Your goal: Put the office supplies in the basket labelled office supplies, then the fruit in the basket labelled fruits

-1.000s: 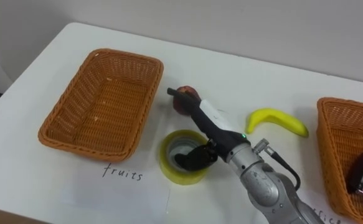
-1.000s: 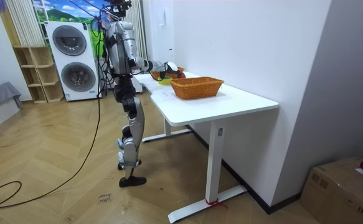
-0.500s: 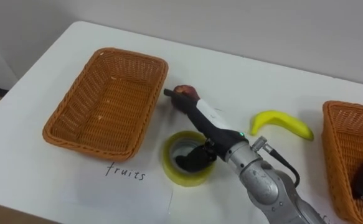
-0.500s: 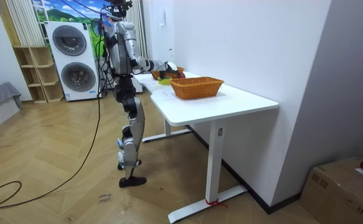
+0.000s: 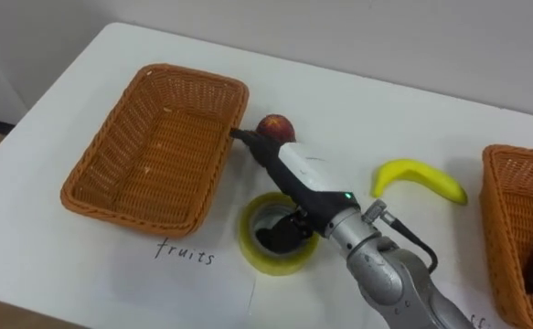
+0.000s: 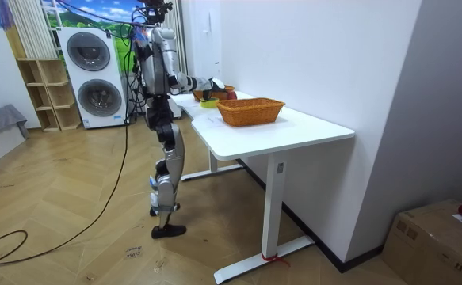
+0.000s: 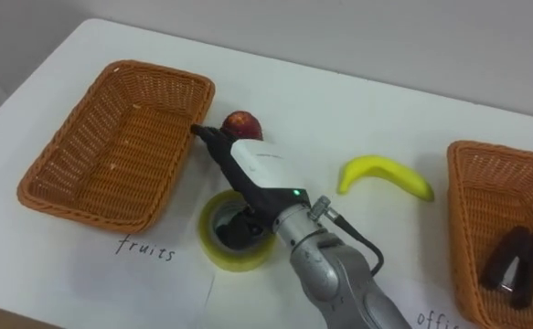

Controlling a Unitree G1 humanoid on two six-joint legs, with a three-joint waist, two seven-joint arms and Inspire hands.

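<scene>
The left wicker basket (image 5: 156,146) is orange-brown in a tight weave, and the right wicker basket (image 7: 472,215) matches it and holds a near-black office item (image 7: 508,256). On the white surface (image 5: 56,274) are a red apple (image 5: 273,125), a bright yellow banana (image 5: 419,176) and a yellow-green tape roll (image 5: 255,249). The right hand (image 5: 295,170) has black fingers (image 5: 248,139) and a white back. Dark handwriting (image 5: 182,252) marks the near white paper sheet (image 5: 202,288)
</scene>
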